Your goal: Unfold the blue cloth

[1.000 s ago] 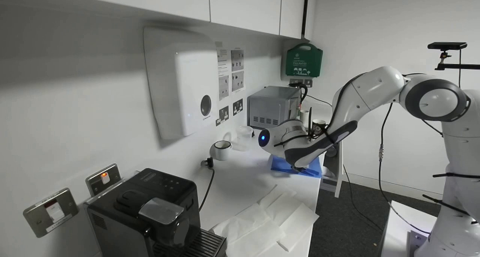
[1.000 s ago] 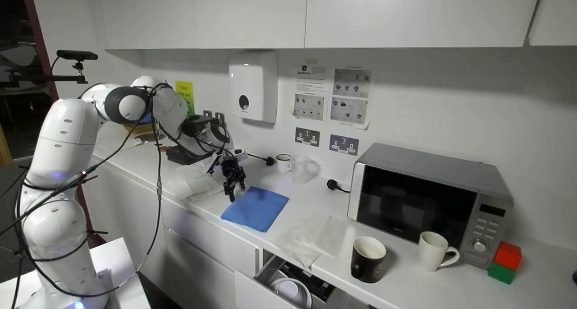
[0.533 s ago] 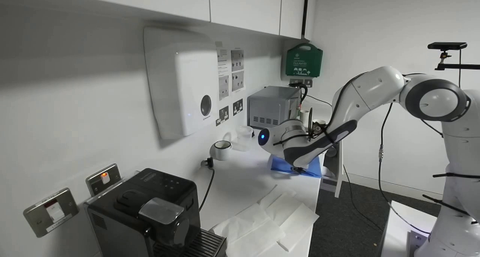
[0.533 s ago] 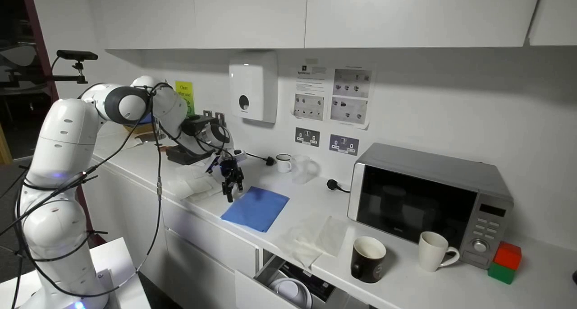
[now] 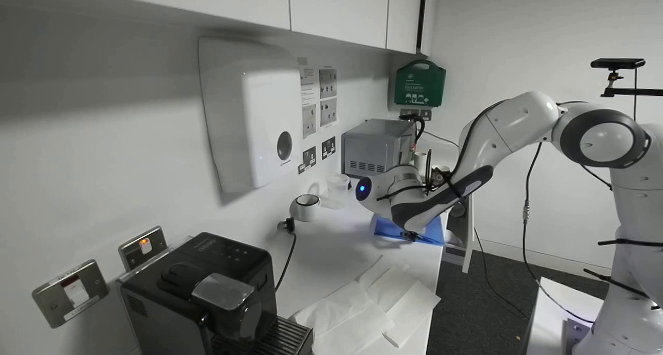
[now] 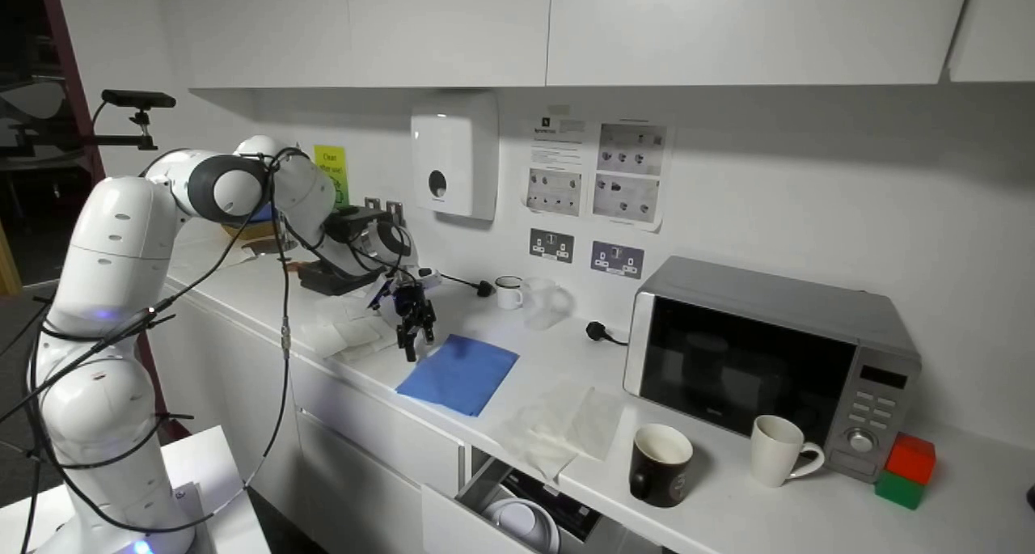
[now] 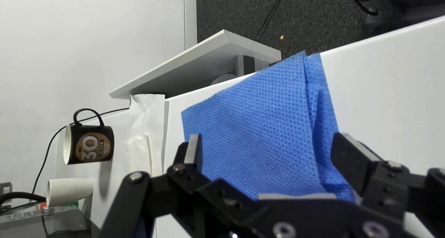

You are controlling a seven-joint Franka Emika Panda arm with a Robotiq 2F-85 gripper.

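Okay, wrist view: black two-finger gripper has its fingers wide apart, with the folded, dimple-textured blue cloth showing between and beyond them, lying on the smooth white bench, layered edges along one side. In an exterior view, cloth lies by the bench's front edge, gripper tips just beside it (contact: can't tell), thin white sheets between it and the cylindrical black mug. In an exterior view, the white jointed robot arm hides part of the cloth, boxy black coffee machine in the foreground, well apart.
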